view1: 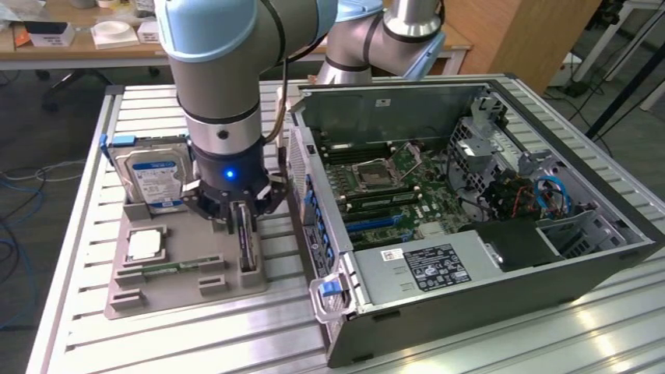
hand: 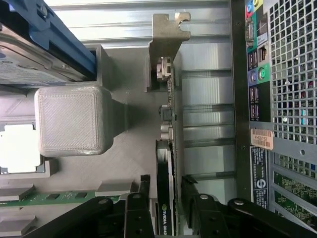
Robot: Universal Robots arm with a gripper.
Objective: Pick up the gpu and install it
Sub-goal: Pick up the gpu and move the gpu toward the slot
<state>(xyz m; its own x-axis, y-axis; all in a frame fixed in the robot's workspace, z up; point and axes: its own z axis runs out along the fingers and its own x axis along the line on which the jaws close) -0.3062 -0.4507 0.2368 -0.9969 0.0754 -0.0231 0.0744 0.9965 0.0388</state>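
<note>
The gpu (view1: pixel 248 251) is a thin black card standing on edge in a slot of the grey holder tray (view1: pixel 187 292), beside the open computer case (view1: pixel 488 257). In the wrist view the gpu (hand: pixel 168 124) appears edge-on, its grey metal bracket at the far end. My gripper (view1: pixel 245 214) is lowered over the card's near end. The gripper (hand: pixel 167 184) is open, one finger on each side of the card with narrow gaps. The card still sits in its slot.
In the same tray a silver hard drive (view1: pixel 156 178) with a blue-white label stands upright, with a square silver chip (view1: pixel 145 245) and a green memory stick (view1: pixel 171 267) nearby. The case's rear panel (hand: pixel 287 99) is close beside the card. The motherboard (view1: pixel 395 195) lies exposed inside.
</note>
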